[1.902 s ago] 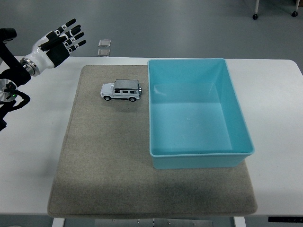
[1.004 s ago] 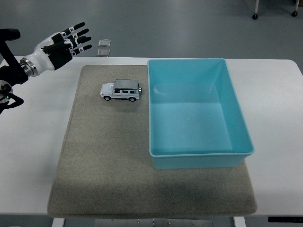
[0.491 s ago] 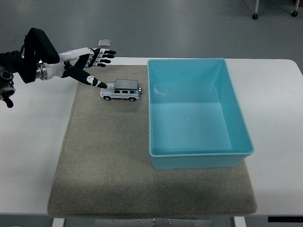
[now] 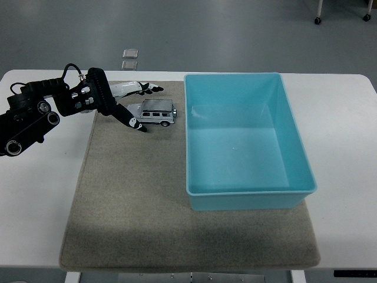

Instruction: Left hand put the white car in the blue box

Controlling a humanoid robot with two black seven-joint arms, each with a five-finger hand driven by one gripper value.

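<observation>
A small white toy car stands on the grey mat, just left of the blue box. My left hand reaches in from the left at the car's left end. Its fingers are spread: the thumb lies in front of the car and the other fingers stretch behind it. They straddle the car's left end without closing on it. The blue box is open-topped with nothing inside. The right arm is out of view.
The mat covers the middle of the white table. Two small square objects lie on the floor beyond the table's far edge.
My left arm has swung in from the far left and dropped toward the mat. The hand now straddles the car's left end. The car and box have not moved.
</observation>
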